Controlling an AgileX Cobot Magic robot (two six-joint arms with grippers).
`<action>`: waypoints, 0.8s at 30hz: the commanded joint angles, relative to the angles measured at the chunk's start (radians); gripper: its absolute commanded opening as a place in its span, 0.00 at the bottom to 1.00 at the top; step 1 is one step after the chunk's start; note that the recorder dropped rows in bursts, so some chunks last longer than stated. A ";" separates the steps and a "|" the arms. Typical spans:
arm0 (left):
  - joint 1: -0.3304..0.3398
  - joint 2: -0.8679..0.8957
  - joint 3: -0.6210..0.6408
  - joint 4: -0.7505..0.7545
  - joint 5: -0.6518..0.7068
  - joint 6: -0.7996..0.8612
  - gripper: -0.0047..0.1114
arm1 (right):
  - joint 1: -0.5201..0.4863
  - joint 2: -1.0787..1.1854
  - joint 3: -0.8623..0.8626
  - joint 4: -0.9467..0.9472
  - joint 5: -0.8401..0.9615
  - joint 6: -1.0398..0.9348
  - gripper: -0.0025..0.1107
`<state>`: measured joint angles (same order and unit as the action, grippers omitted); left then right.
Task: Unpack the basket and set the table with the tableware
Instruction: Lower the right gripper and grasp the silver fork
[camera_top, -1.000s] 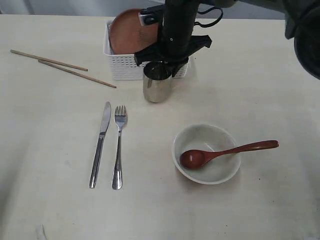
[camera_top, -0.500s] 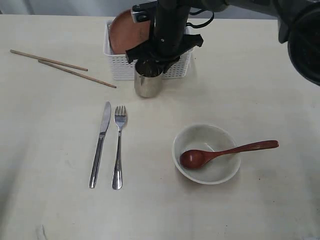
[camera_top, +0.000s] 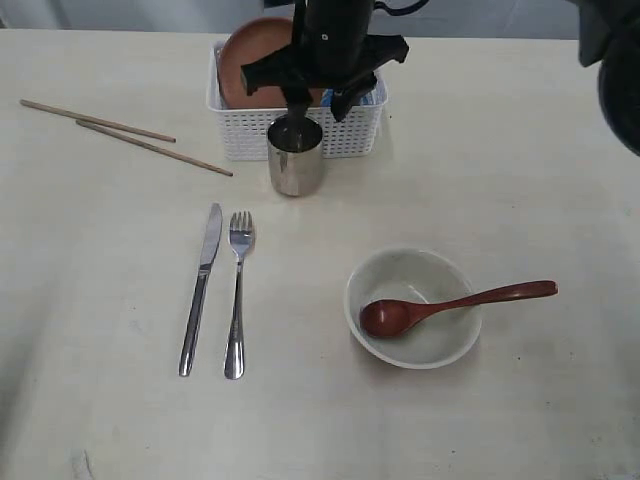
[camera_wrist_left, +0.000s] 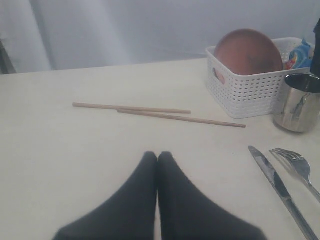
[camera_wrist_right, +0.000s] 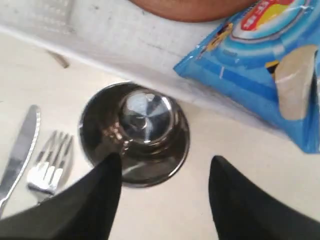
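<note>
The steel cup (camera_top: 295, 160) stands upright on the table (camera_top: 520, 180), just in front of the white basket (camera_top: 240, 135). My right gripper (camera_top: 318, 108) hangs open right above the cup (camera_wrist_right: 135, 132); in the right wrist view one finger overlaps its rim, and the right gripper (camera_wrist_right: 165, 161) grips nothing. The brown plate (camera_top: 250, 65) leans inside the basket. Knife (camera_top: 200, 290) and fork (camera_top: 237, 295) lie side by side. The wooden spoon (camera_top: 460, 303) rests in the off-white bowl (camera_top: 440, 345). Two chopsticks (camera_top: 100, 122) lie at the left. My left gripper (camera_wrist_left: 157, 155) is shut and empty over bare table.
A blue snack packet (camera_wrist_right: 260, 45) lies in the basket next to the plate. The right arm reaches in from the far right over the basket. Bare tabletop shows to the right of the basket and along the near edge.
The right gripper carried the cup a little left, set it down in front of the basket, then opened and rose off it. The left gripper stayed still.
</note>
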<state>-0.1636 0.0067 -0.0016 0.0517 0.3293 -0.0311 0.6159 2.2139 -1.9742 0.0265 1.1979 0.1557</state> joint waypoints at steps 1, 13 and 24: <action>0.003 -0.007 0.002 -0.002 -0.008 0.000 0.04 | 0.028 -0.095 0.123 0.081 0.023 -0.016 0.40; 0.003 -0.007 0.002 -0.002 -0.008 0.000 0.04 | 0.330 -0.168 0.491 0.098 -0.301 0.227 0.46; 0.003 -0.007 0.002 -0.002 -0.008 0.000 0.04 | 0.330 -0.037 0.406 0.024 -0.262 0.300 0.46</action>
<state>-0.1636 0.0067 -0.0016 0.0517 0.3293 -0.0311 0.9475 2.1641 -1.5617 0.0630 0.9415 0.4491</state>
